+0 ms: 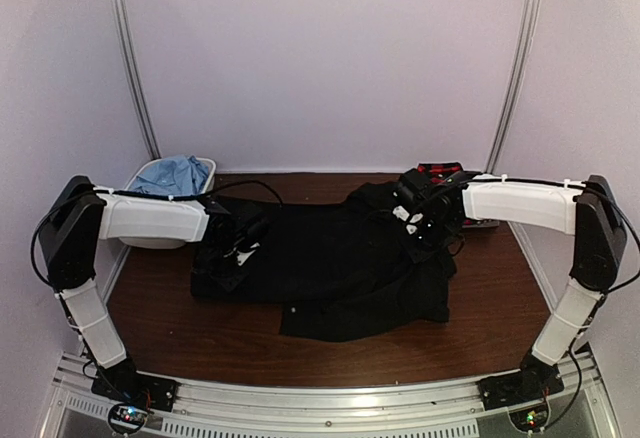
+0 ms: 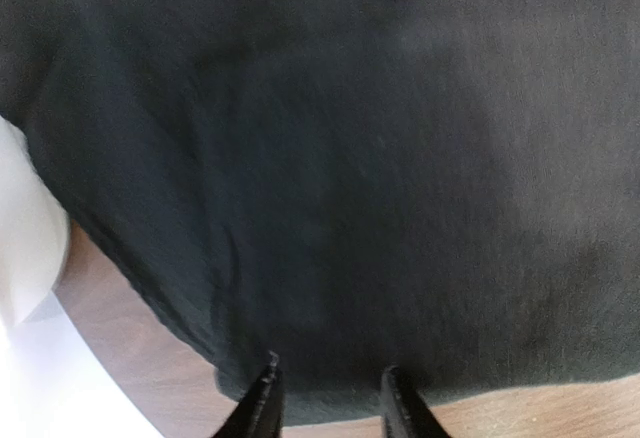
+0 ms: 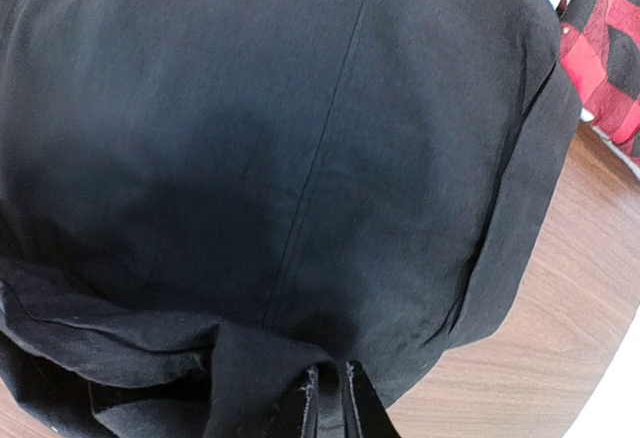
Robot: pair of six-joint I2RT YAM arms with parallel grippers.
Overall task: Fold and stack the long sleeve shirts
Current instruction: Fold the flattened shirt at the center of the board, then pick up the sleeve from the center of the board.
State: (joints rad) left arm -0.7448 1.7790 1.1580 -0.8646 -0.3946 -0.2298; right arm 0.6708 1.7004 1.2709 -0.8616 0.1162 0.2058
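Black shirt (image 1: 340, 258) lies spread across the middle of the table (image 1: 200, 328), rumpled, with 1 flap reaching toward the near edge. Left end effector (image 1: 240, 248) is low over the shirt's left border. From the left wrist, its 2 fingertips (image 2: 265, 403) stand apart over the hem, with no cloth pinched between them and bare wood just beside. Over on the right, the right end effector (image 1: 425, 228) sits on the shirt's far right part. The right wrist view shows its jaws nearly together, pinching a gathered fold of the black cloth, which bunches up toward them. Red-and-black plaid shirt (image 1: 440, 170) sits at the back right, just beyond the black one's edge. Light blue shirt (image 1: 175, 173) is heaped in a white bin (image 1: 212, 166) at the back left, behind the left arm.
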